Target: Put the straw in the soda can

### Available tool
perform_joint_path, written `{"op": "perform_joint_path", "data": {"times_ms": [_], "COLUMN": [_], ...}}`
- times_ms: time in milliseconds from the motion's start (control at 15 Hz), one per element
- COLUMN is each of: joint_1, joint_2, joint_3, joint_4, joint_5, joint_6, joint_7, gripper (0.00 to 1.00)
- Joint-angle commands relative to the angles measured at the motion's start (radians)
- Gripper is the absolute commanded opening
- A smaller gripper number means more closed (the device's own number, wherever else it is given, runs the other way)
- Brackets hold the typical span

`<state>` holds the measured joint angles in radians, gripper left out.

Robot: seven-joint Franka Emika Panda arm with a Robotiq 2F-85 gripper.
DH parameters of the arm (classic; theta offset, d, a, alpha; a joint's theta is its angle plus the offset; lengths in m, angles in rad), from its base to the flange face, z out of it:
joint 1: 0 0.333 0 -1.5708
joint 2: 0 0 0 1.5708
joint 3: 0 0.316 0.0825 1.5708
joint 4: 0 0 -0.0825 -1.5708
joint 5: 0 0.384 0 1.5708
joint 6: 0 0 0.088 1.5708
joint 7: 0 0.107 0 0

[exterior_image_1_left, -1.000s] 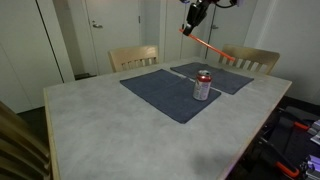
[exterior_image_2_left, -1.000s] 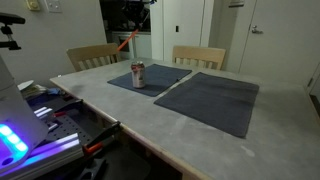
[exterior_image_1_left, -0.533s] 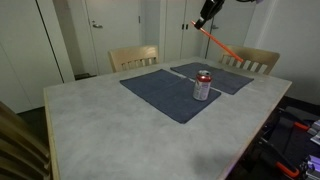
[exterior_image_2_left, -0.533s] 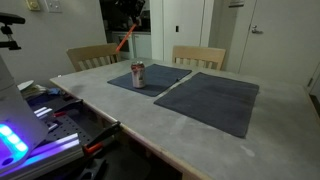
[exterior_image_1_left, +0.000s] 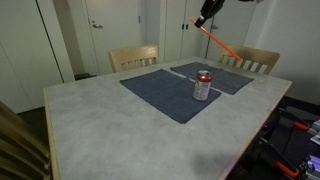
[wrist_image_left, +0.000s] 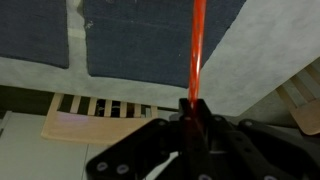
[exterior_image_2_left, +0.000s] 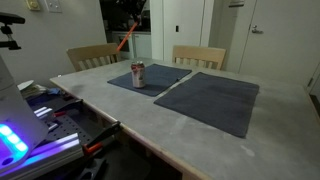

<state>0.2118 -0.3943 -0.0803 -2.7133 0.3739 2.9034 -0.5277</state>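
Note:
The red soda can (exterior_image_1_left: 202,86) with a silver top stands upright on a dark blue placemat (exterior_image_1_left: 165,92); it also shows in an exterior view (exterior_image_2_left: 138,75). My gripper (exterior_image_1_left: 205,17) is high above the table, up and behind the can, shut on one end of the red-orange straw (exterior_image_1_left: 219,43). The straw slants down from the fingers, well clear of the can. It shows in an exterior view (exterior_image_2_left: 124,42) below the gripper (exterior_image_2_left: 134,24). In the wrist view the straw (wrist_image_left: 197,50) runs straight out from the shut jaws (wrist_image_left: 193,108). The can is out of the wrist view.
A second dark placemat (exterior_image_1_left: 220,76) lies beside the first on the pale tabletop (exterior_image_1_left: 100,125). Two wooden chairs (exterior_image_1_left: 134,57) (exterior_image_1_left: 255,60) stand at the far edge. Doors and a wall are behind. A robot base with cables (exterior_image_2_left: 40,125) sits beside the table.
The gripper with the straw moved up and to the right in the exterior view between one second and half a second ago. Since then it has moved only a little.

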Motion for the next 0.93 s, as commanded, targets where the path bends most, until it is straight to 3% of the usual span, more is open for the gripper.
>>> {"op": "perform_joint_path", "data": {"times_ms": [0, 133, 267, 467, 867], "joint_1": [0.033, 0.093, 0.197, 0.406, 0.743], "joint_2": [0.006, -0.005, -0.017, -0.058, -0.172], "joint_3": [-0.048, -0.107, -0.195, -0.365, -0.682], "joint_4": [0.004, -0.002, -0.009, -0.024, -0.07], "joint_5": [0.038, 0.103, 0.196, 0.273, 0.181], "joint_6": [0.049, 0.095, 0.178, 0.323, 0.54], "joint_7": [-0.045, -0.083, -0.149, -0.278, -0.296], "gripper": [0.02, 0.02, 0.02, 0.02, 0.02]}}
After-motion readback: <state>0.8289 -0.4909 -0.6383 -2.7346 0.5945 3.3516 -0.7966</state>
